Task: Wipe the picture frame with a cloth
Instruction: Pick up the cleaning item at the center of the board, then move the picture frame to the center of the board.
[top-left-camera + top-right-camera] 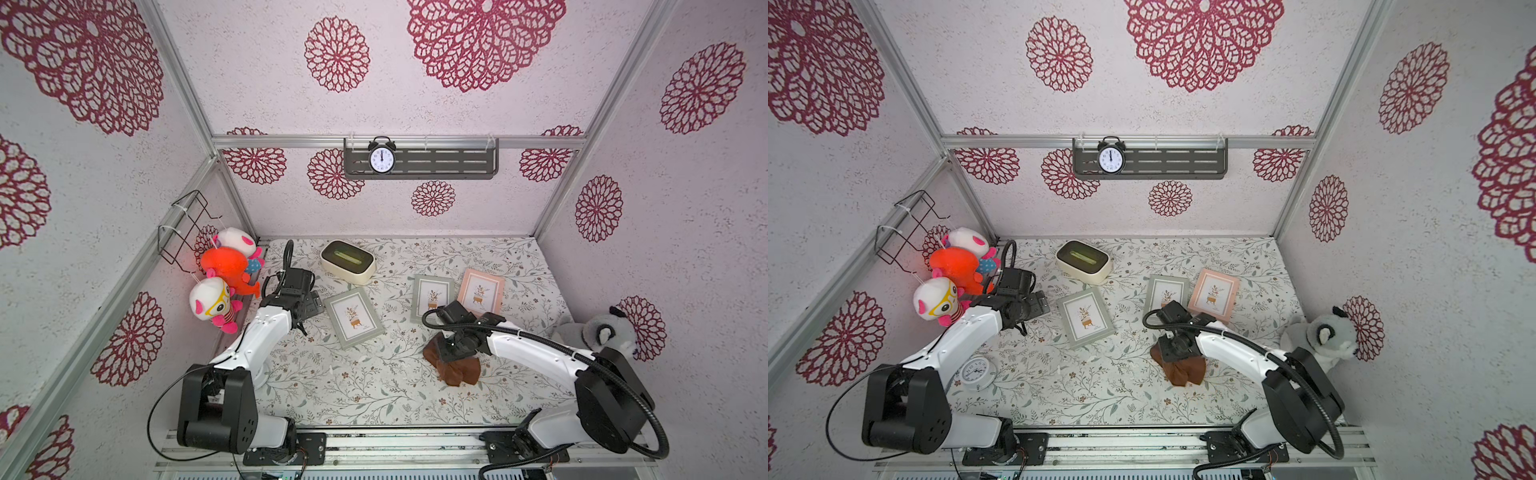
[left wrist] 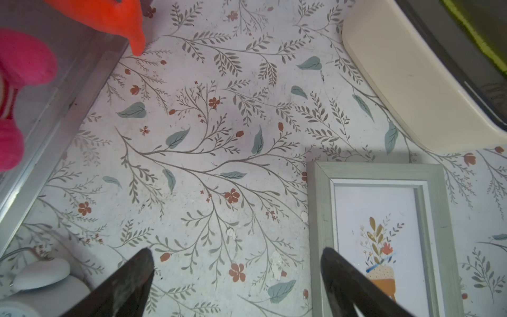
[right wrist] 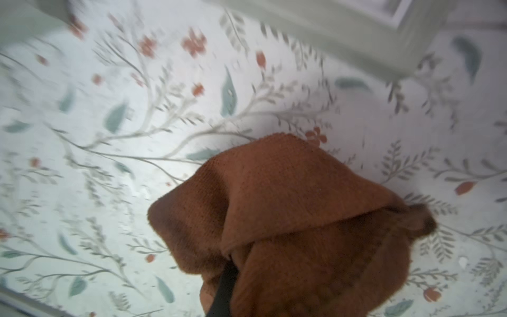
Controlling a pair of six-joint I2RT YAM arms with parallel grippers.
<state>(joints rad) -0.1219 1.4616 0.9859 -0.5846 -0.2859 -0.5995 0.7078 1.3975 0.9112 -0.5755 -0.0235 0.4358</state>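
1. A tabletop (image 1: 353,386) covered in a pale leaf-and-flower print sits inside a booth of white walls stamped with red medallions. On the back wall, a grey shelf (image 1: 449,162) carries a black alarm clock (image 1: 382,158).
2. At the far left, plush toys (image 1: 224,270) hang on the side wall by the table's edge. The left gripper (image 2: 236,252) hovers over bare print nearby, its jaws spread wide and empty.
3. A white alarm clock (image 1: 978,372) stands beside the left arm. Only a top view shows it whole.
4. A cream box (image 1: 348,262) sits near the back edge. The grey-green frame (image 1: 353,318) lies flat just beside the left gripper. Only the left wrist view shows a blue streak on its glass.
5. Right of centre, a grey frame (image 1: 432,293) and a pink frame (image 1: 482,291) lie flat, close together. The right wrist covers their near corners.
6. The right gripper (image 1: 449,360) is clenched on the cloth (image 1: 459,370), which is rust-brown and bunched on the table in front of the grey frame, apart from it. The blurred right wrist view shows fabric folded over one dark finger.
7. At the far right, a grey plush animal (image 1: 602,332) leans against the wall. Open print runs along the front edge between the two arm bases.
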